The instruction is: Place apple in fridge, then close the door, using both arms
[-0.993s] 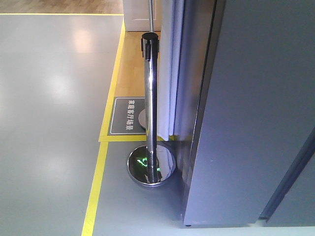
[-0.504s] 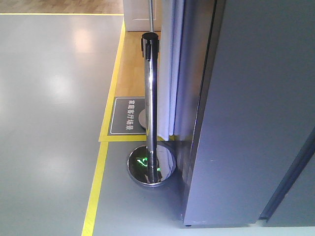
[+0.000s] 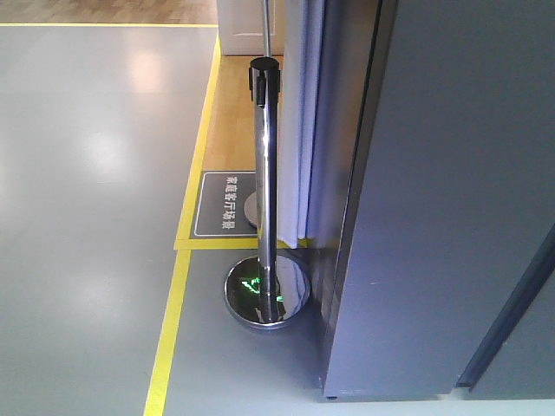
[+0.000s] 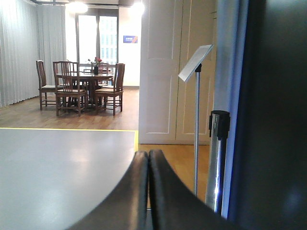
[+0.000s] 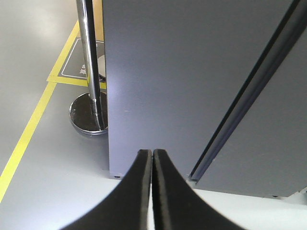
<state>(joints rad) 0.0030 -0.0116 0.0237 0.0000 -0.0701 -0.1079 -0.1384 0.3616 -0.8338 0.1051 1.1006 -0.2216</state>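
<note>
Both the left gripper (image 4: pixel 148 158) and right gripper (image 5: pixel 152 155) are pressed fully closed, holding nothing. The apple is not visible. The fridge (image 3: pixel 434 199) stands right. Risk: swinging arms may strike the near stanchion (image 3: pixel 265 191).
</note>
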